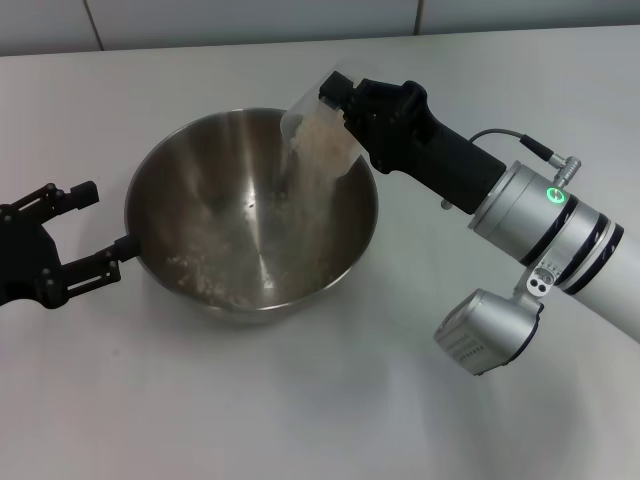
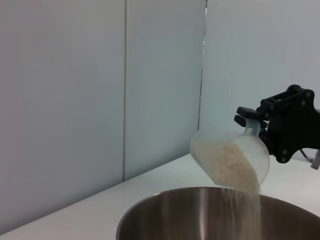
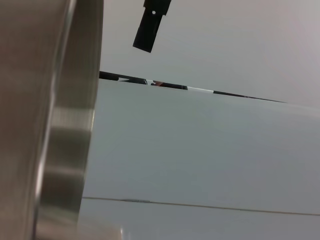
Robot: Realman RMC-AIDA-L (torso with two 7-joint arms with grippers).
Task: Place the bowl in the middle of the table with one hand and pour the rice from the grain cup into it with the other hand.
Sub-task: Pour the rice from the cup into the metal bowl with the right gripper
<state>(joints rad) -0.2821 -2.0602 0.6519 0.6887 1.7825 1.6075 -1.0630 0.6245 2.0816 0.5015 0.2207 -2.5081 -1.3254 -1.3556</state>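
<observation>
Right tool (image 1: 338, 100): clamped on the grain cup (image 1: 318, 130), tipped over the bowl (image 1: 345, 255) at mid-desk (image 1: 300, 400).
Left tool (image 1: 75, 235): fingers apart beside the rim.
Pour: keep the rice (image 2: 231, 165) streaming inside the rim.

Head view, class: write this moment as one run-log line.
phase: pouring | right gripper: shut on grain cup, tilted over bowl | rice: streaming into bowl | left gripper: open beside bowl rim | table
</observation>
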